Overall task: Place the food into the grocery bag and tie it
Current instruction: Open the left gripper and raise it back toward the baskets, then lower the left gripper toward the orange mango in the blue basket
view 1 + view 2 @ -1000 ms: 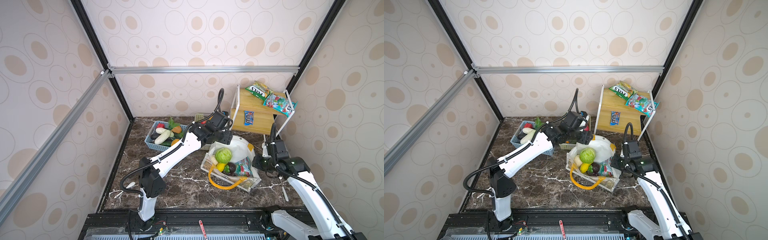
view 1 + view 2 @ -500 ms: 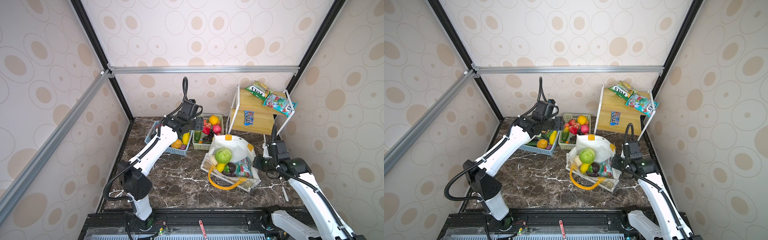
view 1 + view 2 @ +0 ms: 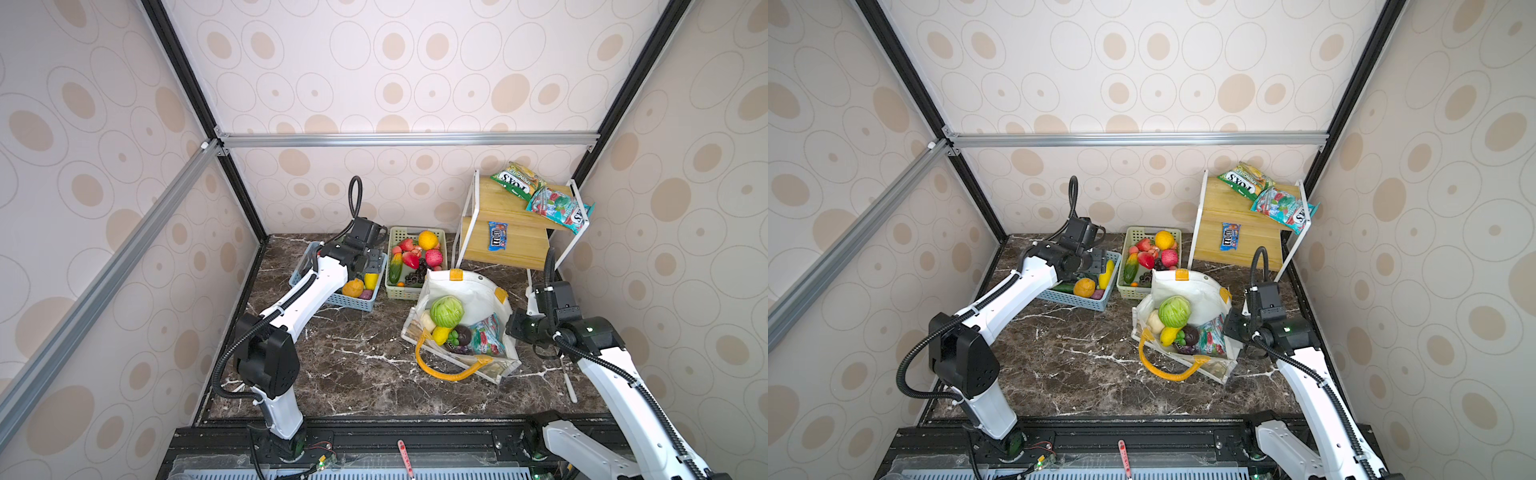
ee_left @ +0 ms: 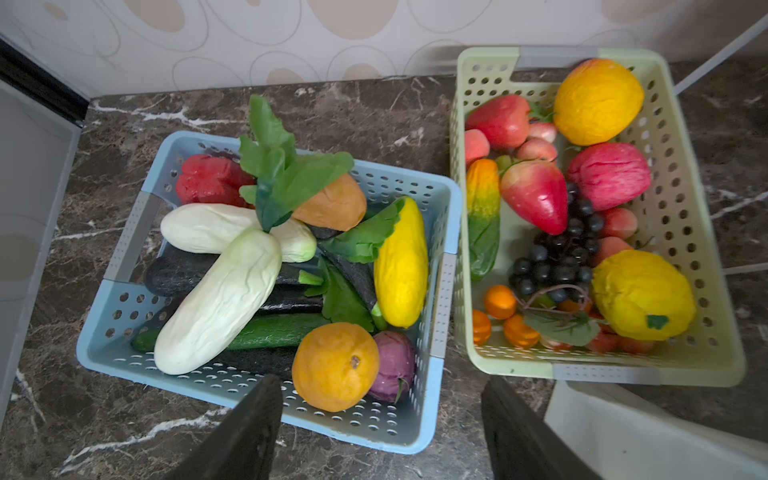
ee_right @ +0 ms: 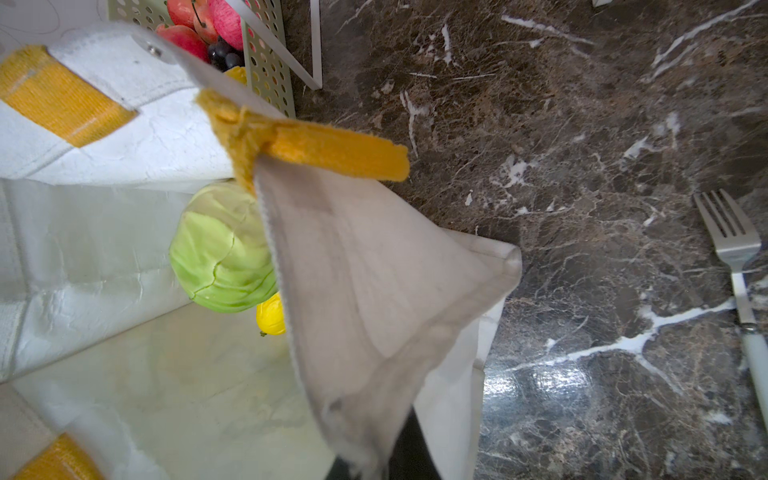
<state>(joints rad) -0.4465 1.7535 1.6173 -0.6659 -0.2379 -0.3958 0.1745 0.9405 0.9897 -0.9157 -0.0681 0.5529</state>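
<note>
Grocery bag: white tote that stands open on the marble table, right of centre, just in front of the green basket. One yellow-orange loop handle droops over its near wall.
In the bag: a green cabbage on top, with a white piece, a yellow lemon, a dark purple piece and a teal snack packet around it.
Blue basket: at the back left. It holds two white radishes, a yellow corn cob, an orange, a purple onion, a red pepper, a cucumber and dark aubergines.
Green basket: just beside the blue one. It holds an apple, a strawberry, black grapes, two yellow-orange fruits and small tangerines.
Wooden shelf: back right, with two snack packets on top and a blue M&M's packet on the lower board.
Left gripper: fingers spread wide and empty, above the near edge of the blue basket.
Right gripper: pressed together, pinching the bag's right wall.
Fork: flat on the table, right of the bag.
</note>
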